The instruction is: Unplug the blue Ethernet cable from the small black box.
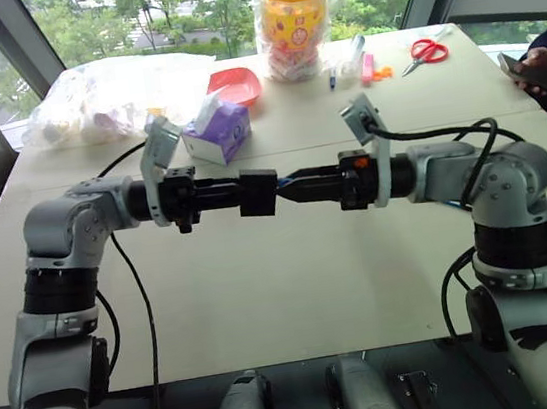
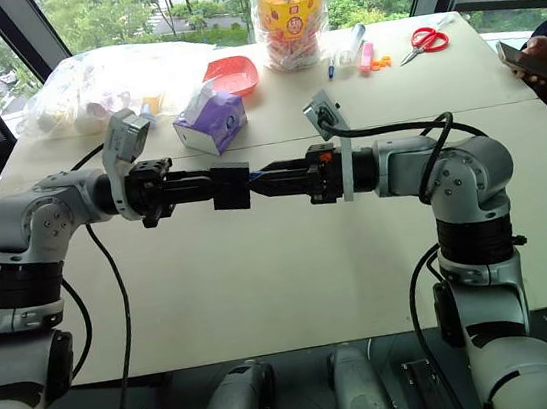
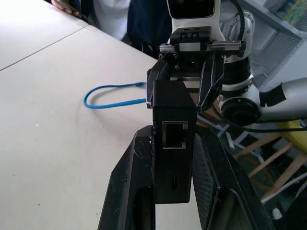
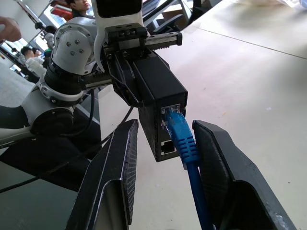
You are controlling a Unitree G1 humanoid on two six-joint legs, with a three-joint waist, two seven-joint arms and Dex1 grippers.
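blue Ethernet cable [image 4: 184,143] between right fingers [image 4: 225,167], plugged in

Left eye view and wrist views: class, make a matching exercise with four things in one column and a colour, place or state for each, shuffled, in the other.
Things:
1. black box
2. blue cable
3. scissors
4. tissue box

Descriptions:
A. purple, standing on the table
B. plugged into a port
C. clamped in the left gripper
D. red-handled, lying far right on the table

Pairs: 1-C, 2-B, 3-D, 4-A
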